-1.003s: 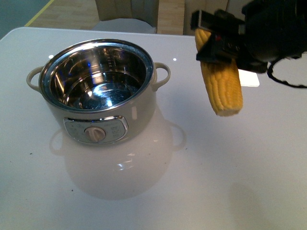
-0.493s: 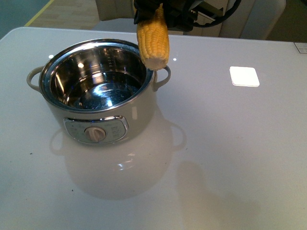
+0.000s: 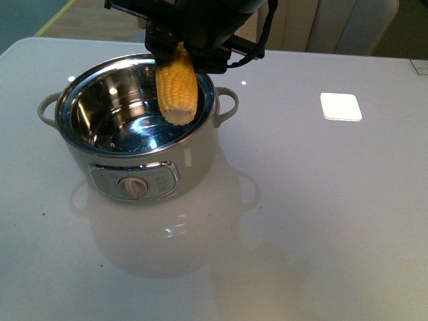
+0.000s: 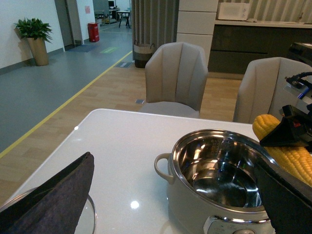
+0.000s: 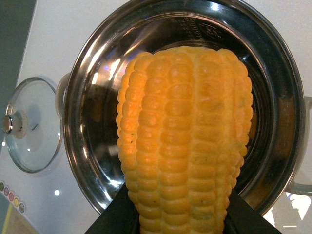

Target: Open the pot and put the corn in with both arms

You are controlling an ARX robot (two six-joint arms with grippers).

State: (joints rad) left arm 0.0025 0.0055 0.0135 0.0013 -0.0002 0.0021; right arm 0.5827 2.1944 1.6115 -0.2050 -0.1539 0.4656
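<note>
— Shifted left and lower since half a second ago: corn (image 3: 177, 85), now hanging blunt end down inside the mouth of the electric pot (image 3: 194, 157).
— Held how?
— Pinched at its tapered top by the right gripper (image 3: 179, 48), clamped tight. Left gripper (image 4: 174, 163) spread wide, carrying nothing, well above the glass lid (image 5: 31, 124) lying on the table beside the pot.
— Which step?
— Lid off; placing corn. Next, likely: lower slightly, keep off the steel wall, then let go.
</note>
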